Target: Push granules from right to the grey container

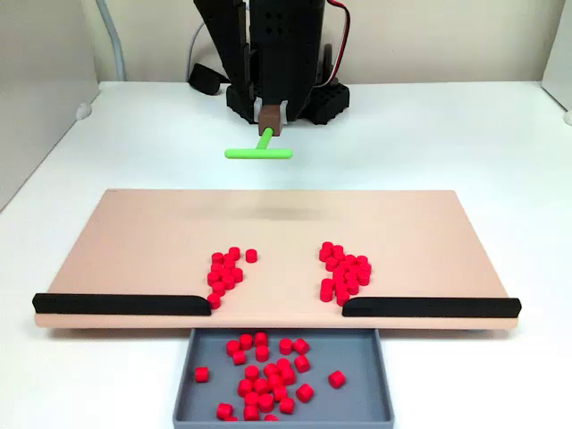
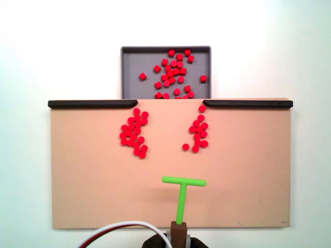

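Note:
Red granules lie in two clusters on the tan board (image 1: 286,223) (image 2: 93,175). In a fixed view one cluster (image 1: 226,271) is on the left and the other (image 1: 344,273) on the right; seen from above, they are the left cluster (image 2: 134,134) and the right cluster (image 2: 199,132). More granules (image 1: 268,375) (image 2: 173,72) lie in the grey container (image 1: 357,402) (image 2: 134,62) at the gap between the black strips. My gripper (image 1: 270,116) (image 2: 179,230) is shut on a green T-shaped stick (image 1: 259,152) (image 2: 182,191). The stick is raised over the board's robot-side part, apart from all granules.
Two black strips (image 1: 121,304) (image 1: 429,307) line the board's container-side edge, with a gap between them over the container. The arm's black base (image 1: 286,89) stands behind the board on the white table. White and red cables (image 2: 119,230) run beside the arm.

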Controlling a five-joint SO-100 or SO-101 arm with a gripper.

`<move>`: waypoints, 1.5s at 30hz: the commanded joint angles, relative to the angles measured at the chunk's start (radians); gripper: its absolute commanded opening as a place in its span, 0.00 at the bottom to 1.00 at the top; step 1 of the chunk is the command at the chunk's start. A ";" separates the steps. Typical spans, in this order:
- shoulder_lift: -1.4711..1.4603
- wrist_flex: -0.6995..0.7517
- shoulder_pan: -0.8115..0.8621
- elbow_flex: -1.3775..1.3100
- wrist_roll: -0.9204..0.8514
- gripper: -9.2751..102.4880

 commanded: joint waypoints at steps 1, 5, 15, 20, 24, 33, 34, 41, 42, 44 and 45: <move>-0.028 -0.003 -0.075 -0.018 -0.117 0.08; -0.028 -0.003 -0.075 -0.018 -0.117 0.08; -0.034 -0.003 -0.069 -0.020 -0.120 0.08; -0.034 -0.003 -0.064 -0.020 -0.123 0.08; -0.032 -0.003 -0.064 -0.020 -0.126 0.08; -0.038 -0.003 -0.048 -0.020 -0.109 0.08; -0.038 -0.003 -0.044 -0.020 -0.107 0.08; -0.034 -0.003 -0.028 -0.020 -0.109 0.08; -0.032 -0.003 -0.029 -0.020 -0.106 0.08; -0.028 -0.003 -0.031 -0.020 -0.103 0.08; -0.026 -0.003 -0.028 -0.020 -0.101 0.08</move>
